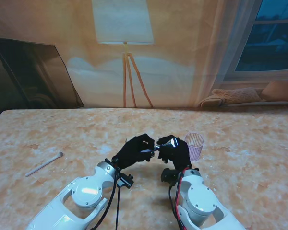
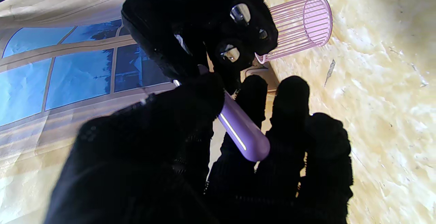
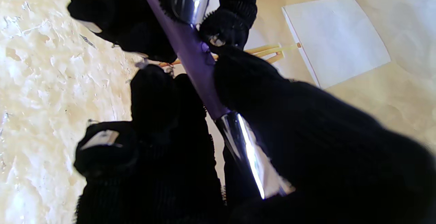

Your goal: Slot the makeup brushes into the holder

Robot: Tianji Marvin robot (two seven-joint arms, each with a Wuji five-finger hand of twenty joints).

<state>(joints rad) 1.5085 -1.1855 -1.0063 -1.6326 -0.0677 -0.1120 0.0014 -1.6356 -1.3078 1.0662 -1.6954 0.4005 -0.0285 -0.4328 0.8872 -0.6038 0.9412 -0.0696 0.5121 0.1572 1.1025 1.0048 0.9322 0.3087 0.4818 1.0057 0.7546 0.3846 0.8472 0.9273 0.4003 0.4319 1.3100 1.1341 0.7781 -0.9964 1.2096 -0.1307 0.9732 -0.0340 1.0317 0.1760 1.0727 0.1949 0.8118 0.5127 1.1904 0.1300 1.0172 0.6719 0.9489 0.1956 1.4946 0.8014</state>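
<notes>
Far to the left of our fingers a second makeup brush (image 1: 44, 164) lies alone on the marbled tabletop (image 1: 249, 158), too small for us to make out more than a pale handle and a darker tip.

Our left hand (image 1: 133, 151) is raised over the middle of the tabletop with its black-gloved fingers (image 2: 289, 98) curled around a purple makeup brush (image 2: 242, 131). In the left wrist view the rounded end of the handle sticks out past the thumb, while the rest runs behind the glove and is hidden.

Just to the right, our right hand (image 1: 175, 149) meets the left, and its fingers (image 3: 153, 91) are closed on the same brush, at the purple shaft (image 3: 190, 57) next to the shiny metal ferrule (image 3: 250, 155). The bristles are hidden in every view. From the stand we see shiny metal and part of the purple handle among the gloved fingers, and we cannot tell which hand bears the weight.

Just beyond our right fingers the pink ribbed holder (image 1: 194, 146) stands upright on the tabletop, partly hidden by the glove. We can see into it, and it looks empty.
</notes>
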